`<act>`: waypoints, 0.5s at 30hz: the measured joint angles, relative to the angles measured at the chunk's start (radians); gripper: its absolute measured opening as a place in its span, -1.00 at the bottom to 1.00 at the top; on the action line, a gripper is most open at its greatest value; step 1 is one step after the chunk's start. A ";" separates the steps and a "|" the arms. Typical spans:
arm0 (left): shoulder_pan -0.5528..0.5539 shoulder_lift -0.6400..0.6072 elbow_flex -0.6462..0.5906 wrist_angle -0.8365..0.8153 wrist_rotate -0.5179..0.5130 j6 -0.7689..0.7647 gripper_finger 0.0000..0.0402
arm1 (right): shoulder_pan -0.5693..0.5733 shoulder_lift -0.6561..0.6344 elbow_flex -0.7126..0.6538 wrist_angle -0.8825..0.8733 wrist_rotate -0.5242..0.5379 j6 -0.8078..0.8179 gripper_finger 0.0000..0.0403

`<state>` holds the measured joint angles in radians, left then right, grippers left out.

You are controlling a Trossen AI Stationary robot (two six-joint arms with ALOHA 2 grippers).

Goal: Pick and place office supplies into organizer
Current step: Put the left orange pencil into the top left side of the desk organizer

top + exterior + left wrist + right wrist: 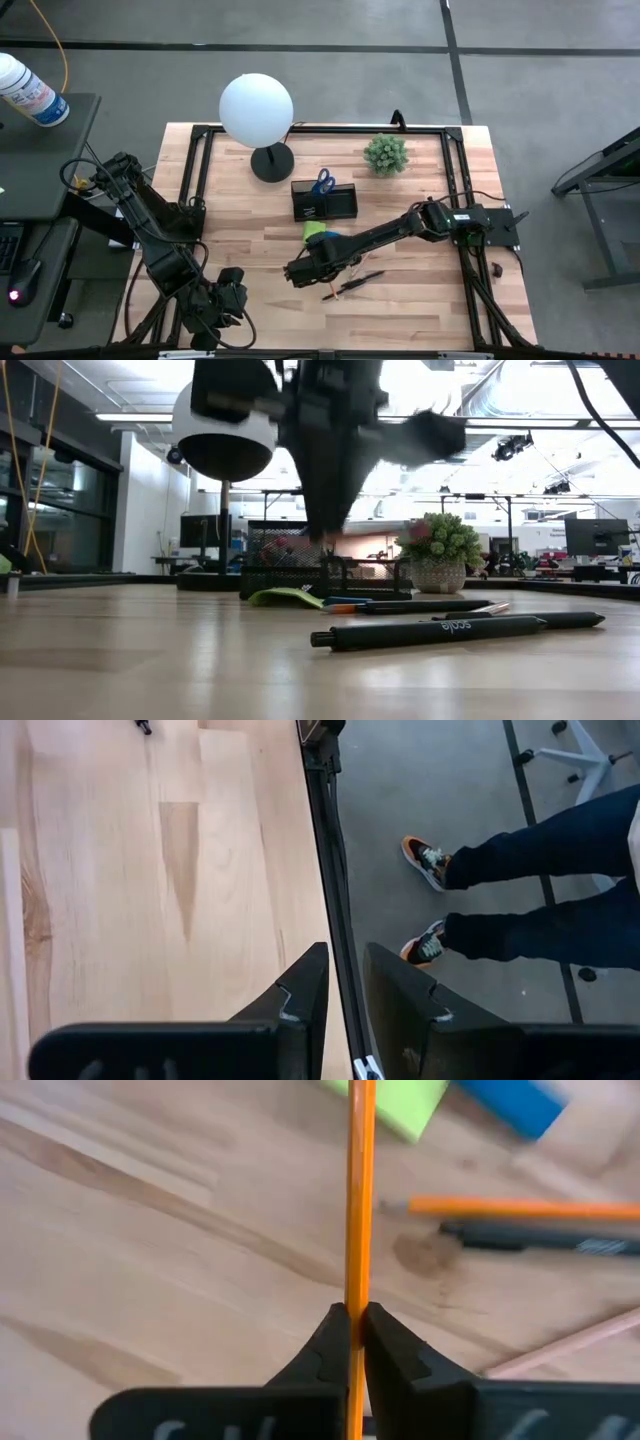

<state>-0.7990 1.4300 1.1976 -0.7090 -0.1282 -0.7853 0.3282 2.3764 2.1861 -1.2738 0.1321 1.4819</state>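
Note:
My right gripper [357,1325] is shut on an orange pencil [358,1190] over the middle of the table [300,272]. It shows blurred, above the tabletop, in the low view [325,530]. A second orange pencil [500,1207], a dark pen [540,1237] and a pale pencil [560,1345] lie flat on the wood. The lime-green pad [316,231] and the blue block [331,238] lie just in front of the dark organizer [325,203], which holds the blue-handled scissors [323,181]. My left gripper [346,1010] is slightly open and empty at the table's near left edge [230,300]. My right gripper pinches the orange pencil's shaft [357,1295] between its two fingers. The pencil lies across the fingers and sticks out far to the side of their tips toward the green pad [400,1102]. Which end it holds is hidden by the fingers. Whether the far end touches anything, I cannot tell.
A white globe lamp [256,108] on a round black base [271,162] stands behind the organizer's left, a small potted plant [385,153] to its right. Black frame rails [452,180] run along the table's edges. A person's legs and shoes [430,860] show on the floor beside the table.

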 joint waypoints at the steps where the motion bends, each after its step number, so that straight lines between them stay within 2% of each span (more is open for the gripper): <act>1: 0.000 0.000 0.000 0.000 -0.003 0.000 -0.72 | -0.002 -0.001 0.026 -0.029 0.022 -0.006 -1.00; 6: 0.000 0.000 0.000 0.000 -0.012 0.000 -0.72 | -0.019 -0.002 0.168 -0.184 0.191 -0.051 -1.00; 8: 0.000 0.000 0.000 -0.001 -0.015 0.004 -0.72 | -0.028 -0.036 0.149 -0.159 0.295 -0.102 -1.00; 12: 0.000 0.000 0.000 -0.004 -0.013 0.020 -0.72 | -0.039 -0.076 0.122 -0.110 0.474 -0.282 -1.00; 15: 0.000 -0.002 0.000 -0.032 0.008 0.022 -0.72 | -0.050 -0.086 0.123 -0.056 0.540 -0.478 -1.00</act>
<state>-0.7990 1.4281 1.1980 -0.7414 -0.1202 -0.7631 0.2785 2.2908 2.3093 -1.3303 0.6717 1.0040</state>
